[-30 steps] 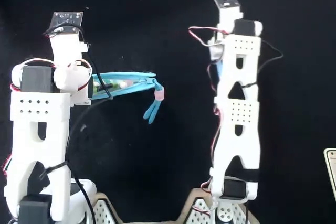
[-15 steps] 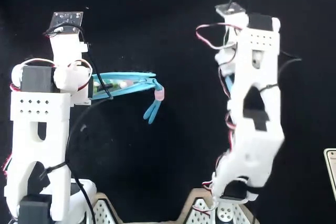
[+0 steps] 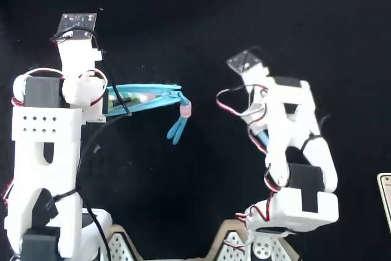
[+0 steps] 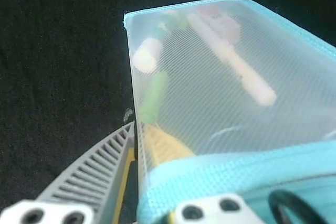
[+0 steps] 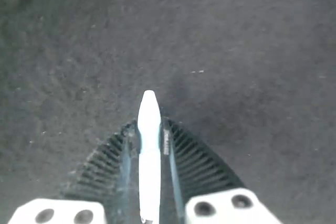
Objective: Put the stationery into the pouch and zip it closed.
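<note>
A translucent pouch (image 3: 146, 98) with teal trim is held up on edge left of the table's middle, its top zipper open. Its blue and pink pull tassel (image 3: 179, 122) hangs in the air. My left gripper (image 3: 107, 106) is shut on the pouch's left end. In the left wrist view the pouch (image 4: 226, 82) holds a white pen (image 4: 231, 61), a green piece (image 4: 152, 98) and a yellow piece (image 4: 160, 145). My right gripper (image 5: 149, 132) is shut on a white pen (image 5: 149, 145) just above bare cloth. In the high view that gripper (image 3: 259, 134) sits folded under its arm, right of the tassel.
A pale card-like object (image 3: 386, 197) lies at the table's right edge. Both arm bases (image 3: 183, 246) stand at the near edge. Black cloth (image 3: 201, 41) covers the table between and beyond the arms.
The right arm has pulled back from the far side of the table and folded down toward the near middle. The left arm and pouch have stayed put.
</note>
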